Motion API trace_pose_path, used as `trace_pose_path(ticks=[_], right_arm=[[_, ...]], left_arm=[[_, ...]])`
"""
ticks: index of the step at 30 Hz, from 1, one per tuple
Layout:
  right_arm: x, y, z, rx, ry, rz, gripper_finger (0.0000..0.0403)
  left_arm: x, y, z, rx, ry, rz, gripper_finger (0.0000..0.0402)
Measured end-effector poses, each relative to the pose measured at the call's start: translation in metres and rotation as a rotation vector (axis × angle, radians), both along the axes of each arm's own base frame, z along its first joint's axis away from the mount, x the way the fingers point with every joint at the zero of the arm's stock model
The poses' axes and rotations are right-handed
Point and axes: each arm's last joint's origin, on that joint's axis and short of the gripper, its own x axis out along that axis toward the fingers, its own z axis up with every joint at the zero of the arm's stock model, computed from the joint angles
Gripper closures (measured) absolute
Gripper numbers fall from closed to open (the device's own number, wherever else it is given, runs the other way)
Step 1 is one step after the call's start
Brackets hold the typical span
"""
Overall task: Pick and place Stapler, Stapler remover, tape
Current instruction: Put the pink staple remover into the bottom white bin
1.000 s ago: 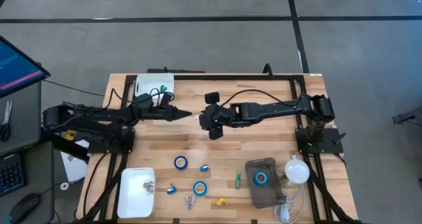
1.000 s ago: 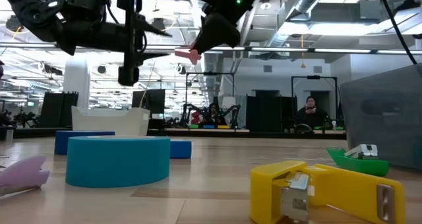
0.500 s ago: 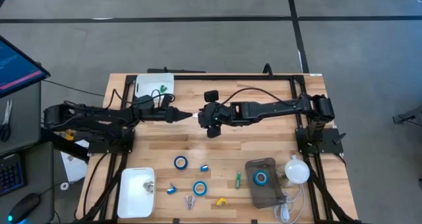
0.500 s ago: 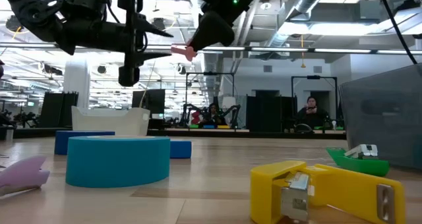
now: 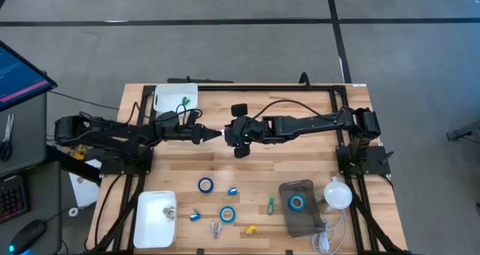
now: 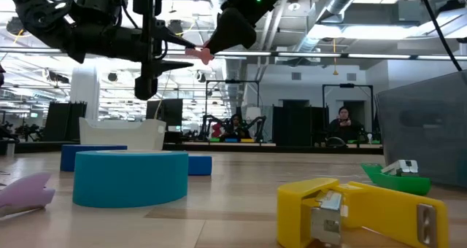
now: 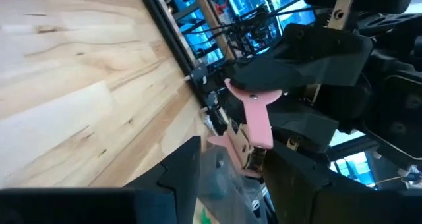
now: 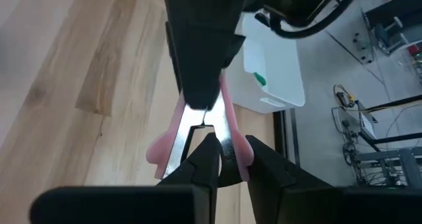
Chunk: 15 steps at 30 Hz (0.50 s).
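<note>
Two dark robot arms meet above the middle of a wooden table (image 5: 300,161), fingertip to fingertip. The right gripper (image 8: 221,159) is clamped on a pink staple remover (image 8: 198,128), held in the air; its metal jaws and pink wings stick out ahead of the fingers. The left gripper (image 5: 216,134) points straight at it from the opposite side, its fingers parted around the remover's far end (image 7: 254,115); whether they touch it cannot be told.

Below both grippers, toward the near edge of the table, lie the other items. Two blue tape rolls rest on the wood, one (image 5: 205,184) nearly under the left gripper's tip and one (image 5: 226,214) closer to the near edge. A third tape roll (image 5: 297,202) lies inside a clear grey bin (image 5: 303,223), below and to the side of the right gripper. Near the rolls are a small yellow stapler (image 5: 252,229), a green stapler (image 5: 271,204) and a few small blue pieces.

A white tray (image 5: 152,219) sits at the near corner on the left arm's side. A second white tray (image 5: 169,97), holding a small green item, sits just behind the left gripper.
</note>
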Motion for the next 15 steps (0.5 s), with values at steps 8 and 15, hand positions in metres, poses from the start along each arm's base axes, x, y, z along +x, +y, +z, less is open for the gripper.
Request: trace_pose_path(ticks=[8,15], right_arm=[[0.0,0.001,-0.001,0.02,0.006,0.01,0.0357],[0.0,0.0,-0.001,0.019,0.005,0.007,0.0357]], left_arm=[[0.005,0.002,0.008,0.091,-0.026,0.011,0.028],[0.007,-0.001,0.01,0.096,-0.036,-0.003,0.0315]])
